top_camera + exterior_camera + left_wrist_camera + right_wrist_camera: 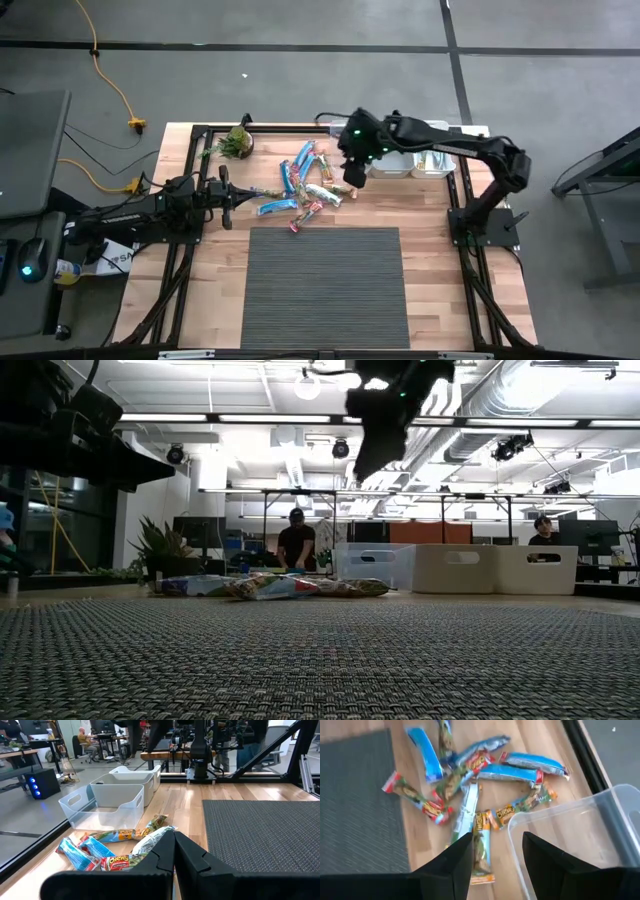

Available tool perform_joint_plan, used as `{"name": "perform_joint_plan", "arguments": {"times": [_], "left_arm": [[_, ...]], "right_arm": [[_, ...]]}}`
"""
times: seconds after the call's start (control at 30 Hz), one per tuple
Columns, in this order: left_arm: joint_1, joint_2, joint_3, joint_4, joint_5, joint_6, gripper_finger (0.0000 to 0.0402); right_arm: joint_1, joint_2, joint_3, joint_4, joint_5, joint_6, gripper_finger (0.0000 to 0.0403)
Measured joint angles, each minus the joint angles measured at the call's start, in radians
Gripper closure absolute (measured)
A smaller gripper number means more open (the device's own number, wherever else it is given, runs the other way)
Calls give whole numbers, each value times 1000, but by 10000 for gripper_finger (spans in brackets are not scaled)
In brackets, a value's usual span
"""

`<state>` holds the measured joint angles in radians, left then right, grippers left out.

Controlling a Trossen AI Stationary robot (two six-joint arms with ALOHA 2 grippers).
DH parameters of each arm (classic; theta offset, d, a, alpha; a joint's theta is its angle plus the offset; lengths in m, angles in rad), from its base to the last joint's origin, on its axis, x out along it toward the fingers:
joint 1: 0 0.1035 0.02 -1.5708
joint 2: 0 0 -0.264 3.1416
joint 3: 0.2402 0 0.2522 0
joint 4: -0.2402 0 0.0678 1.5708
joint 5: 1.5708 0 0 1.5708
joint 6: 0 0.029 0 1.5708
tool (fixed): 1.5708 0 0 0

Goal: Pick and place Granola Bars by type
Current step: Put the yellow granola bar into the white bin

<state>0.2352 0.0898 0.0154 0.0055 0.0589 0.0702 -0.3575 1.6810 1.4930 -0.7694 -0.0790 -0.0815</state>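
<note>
Most of the Granola Bars lie in a loose, overlapping heap on the bare wood, between the potted plant and the clear bins, just past the far edge of the grey mat. I read that as an unsorted pile: bright blue wrappers, yellow-green ones and blue-red-white ones cross each other at all angles, and one red-green bar has strayed to the mat's edge. Only a few of them are in a bin as far as I can see, so sorting by type looks barely begun.

My right gripper hangs above the side of the pile nearest the bins, well off the table in the low view. Its fingers stand partly apart with nothing between them; through the gap I see a yellow-green bar lying flat on the wood just beside the corner of the nearest bin. I judge I am holding it there to line up a descent on that bar, since it lies fairly free at the fringe and the bin is a short carry away. The bin wall so close to that bar may crowd one finger on the way down.

My left gripper waits well above the wood on the other side of the heap, fingers pressed together and empty, pointed across the bars toward the bins. I keep it parked there so it stays out of the right arm's path.
</note>
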Motion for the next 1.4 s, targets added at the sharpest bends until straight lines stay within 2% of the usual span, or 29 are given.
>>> {"name": "perform_joint_plan", "arguments": {"times": [0.17, 0.3, 0.57, 0.93, 1.13, 1.27, 1.4], "left_arm": [[0, 0, 0, 0, 0, 0, 400], [0, 0, 0, 0, 0, 0, 400], [0, 0, 0, 0, 0, 0, 400], [0, 0, 0, 0, 0, 0, 400], [0, 0, 0, 0, 0, 0, 400], [0, 0, 0, 0, 0, 0, 400], [0, 0, 0, 0, 0, 0, 400]], "right_arm": [[13, 141, 135, -176, 30, -57, 249], [18, 214, 169, -243, 21, -75, 249], [68, 239, 105, -184, -51, -145, 249], [84, 239, -64, -32, -58, -159, 247], [68, 239, -118, 44, -53, -125, 198], [68, 239, -143, 88, 3, -124, 160], [68, 239, -165, 125, 63, -129, 148]]}}
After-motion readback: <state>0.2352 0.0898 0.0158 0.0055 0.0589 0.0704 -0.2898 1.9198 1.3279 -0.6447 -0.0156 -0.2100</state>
